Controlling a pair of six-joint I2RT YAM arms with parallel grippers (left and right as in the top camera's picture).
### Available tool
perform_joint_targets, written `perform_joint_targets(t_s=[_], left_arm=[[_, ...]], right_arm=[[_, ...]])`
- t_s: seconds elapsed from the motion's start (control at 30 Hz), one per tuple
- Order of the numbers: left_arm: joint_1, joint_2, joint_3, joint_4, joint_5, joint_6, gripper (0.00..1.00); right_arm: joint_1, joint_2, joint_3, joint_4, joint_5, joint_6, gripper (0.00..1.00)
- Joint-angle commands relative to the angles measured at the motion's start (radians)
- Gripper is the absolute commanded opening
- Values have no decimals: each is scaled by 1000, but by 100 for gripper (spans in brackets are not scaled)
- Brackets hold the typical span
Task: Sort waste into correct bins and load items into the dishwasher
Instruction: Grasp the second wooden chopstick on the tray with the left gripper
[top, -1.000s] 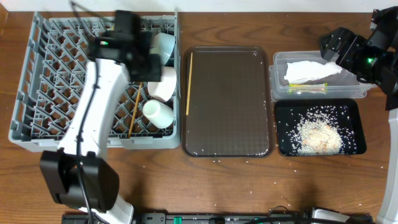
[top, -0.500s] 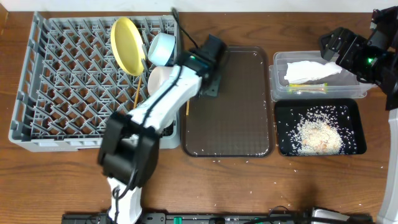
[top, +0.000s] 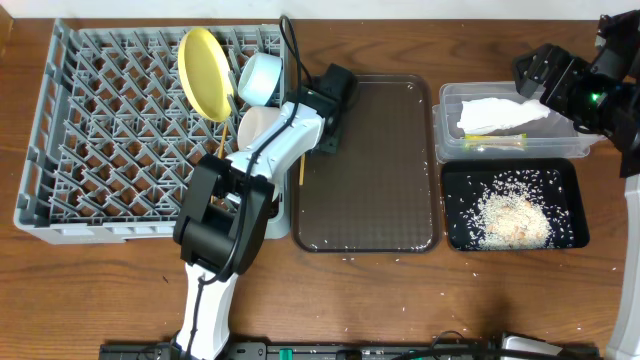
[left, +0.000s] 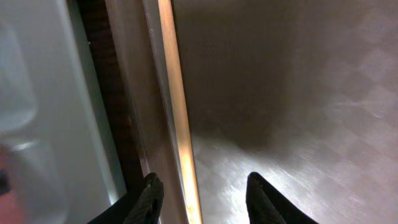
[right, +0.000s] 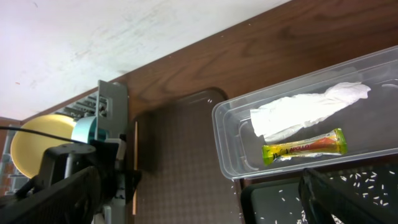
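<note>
nearest, at the front of the table (top: 420, 300): the base of the left arm (top: 215, 230), white and black, slanting up over the right edge of the grey dish rack (top: 100, 150). further along, over the left margin of the dark brown serving tray (top: 380, 200): the left gripper (top: 322, 130), pointed down at a wooden chopstick (top: 301, 172) flat on that tray, parallel to its left rim. from the left wrist view: fingers (left: 152, 198) apart, one on each side of the chopstick (nearer the finger on the rack side), not clamped on it; contact with the wood: cannot tell.

in the rack, beside the arm: a second chopstick (top: 221, 158) down among the pegs, and a white bowl (top: 255, 128) partly under the arm. farther back: a light blue bowl (top: 262, 77) tipped on edge and a round yellow plate (top: 203, 72) standing upright, just beside each other.

on the right side, nearest first: the glossy black tray (top: 570, 178) with a heap of white rice grains (top: 515, 218). just behind it: the clear plastic tub (top: 447, 125), with the green-and-yellow snack wrapper (top: 495, 147) along its near wall and the crumpled white napkin (top: 500, 115) beyond. farthest, over the tub's far right corner: the right gripper (top: 545, 75), fingers wide apart, nothing between them in the right wrist view.
</note>
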Motion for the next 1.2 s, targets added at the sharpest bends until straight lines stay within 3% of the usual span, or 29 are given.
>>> perform_joint_targets(t_s=[0.0, 0.43, 0.77, 1.0, 1.1, 1.17], left_arm=[[12, 27, 6, 10, -20, 43, 45], [23, 74, 6, 31, 75, 81, 45], [46, 74, 6, -78, 156, 29, 46], [95, 74, 6, -137, 388, 0, 46], [106, 74, 6, -159, 434, -30, 46], [105, 74, 6, -167, 433, -34, 40]], right_arm=[[-9, 1, 10, -2, -4, 6, 99], [-9, 1, 10, -4, -4, 6, 99], [-9, 1, 10, -5, -4, 6, 99], [-9, 1, 10, -5, -4, 6, 99], [-9, 1, 10, -5, -4, 6, 99], [-9, 1, 10, -5, -4, 6, 99]])
